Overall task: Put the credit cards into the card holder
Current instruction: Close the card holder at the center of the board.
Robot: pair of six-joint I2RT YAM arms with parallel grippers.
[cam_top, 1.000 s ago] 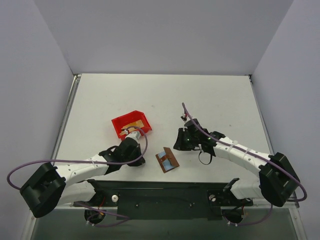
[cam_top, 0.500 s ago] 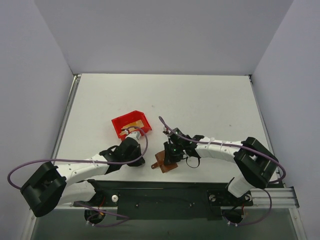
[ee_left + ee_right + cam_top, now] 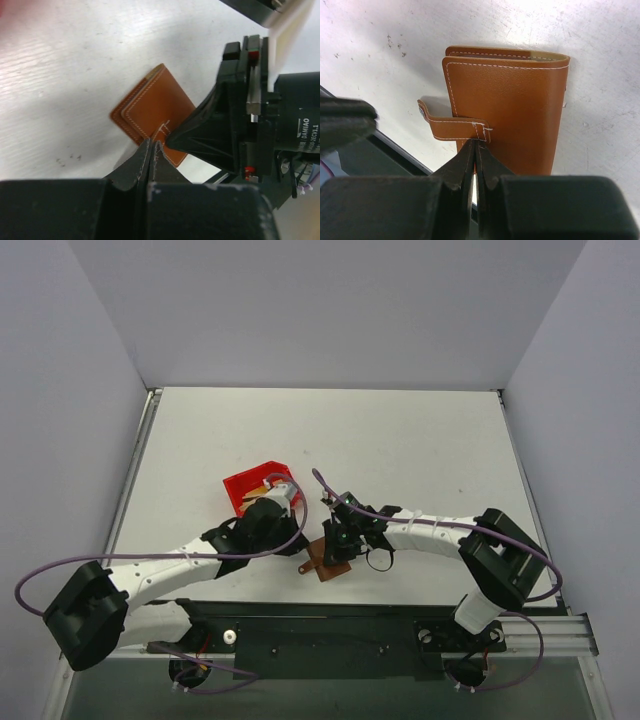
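The card holder (image 3: 512, 105) lies folded shut on the white table, brown cover up, with its snap tab (image 3: 451, 128) sticking out loose to one side. My right gripper (image 3: 476, 146) is shut, its tips resting on the cover beside the tab's stitched end. My left gripper (image 3: 151, 146) is also shut and empty, its tips raised above and beside the card holder, a few cm above and left of the right fingers (image 3: 200, 127). From above, both grippers (image 3: 300, 546) (image 3: 336, 543) are at the card holder (image 3: 325, 565). A gold-tan credit card (image 3: 266, 483) shows in the red bin (image 3: 243, 492).
The red bin stands just behind my left wrist, which partly hides it. The black rail (image 3: 340, 625) at the table's near edge runs close below the card holder. A thin tan edge (image 3: 547, 54) shows between the covers; I cannot tell what it is.
The card holder lay open with its blue inside showing; now it is folded shut. My right gripper swung left onto it, and my left gripper rose and moved right toward it from in front of the bin.
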